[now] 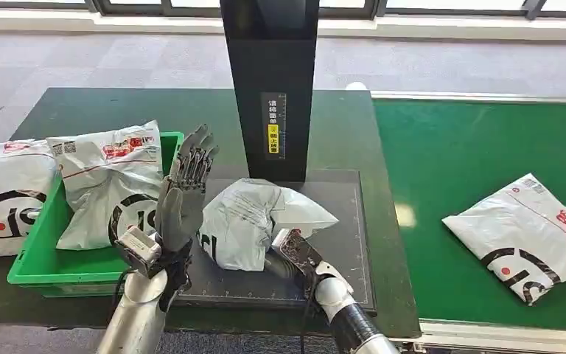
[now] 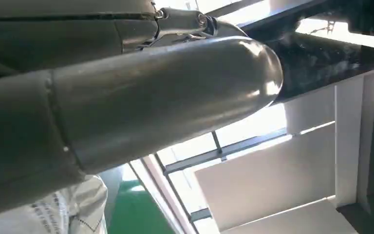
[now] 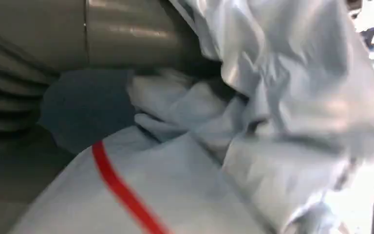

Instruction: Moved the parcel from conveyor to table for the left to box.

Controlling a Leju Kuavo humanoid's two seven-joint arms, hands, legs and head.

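A crumpled white parcel (image 1: 247,217) lies on the dark mat (image 1: 348,243) in front of the black scanner column (image 1: 273,88). My right hand (image 1: 293,254) reaches in from the near side and slides open under the parcel's near edge; in the right wrist view the bunched plastic with a red stripe (image 3: 272,122) presses against that hand (image 3: 121,39). My left hand (image 1: 183,190) stands upright just left of the parcel, fingers straight and apart, holding nothing. The left wrist view has its grey thumb (image 2: 151,97) up close. A green box (image 1: 37,269) at the left holds another white parcel (image 1: 110,184).
A third parcel (image 1: 4,195) lies on the dark table (image 1: 81,110) left of the box. On the green conveyor (image 1: 472,147) to the right rests one more white parcel (image 1: 527,236). The scanner column stands right behind the mat.
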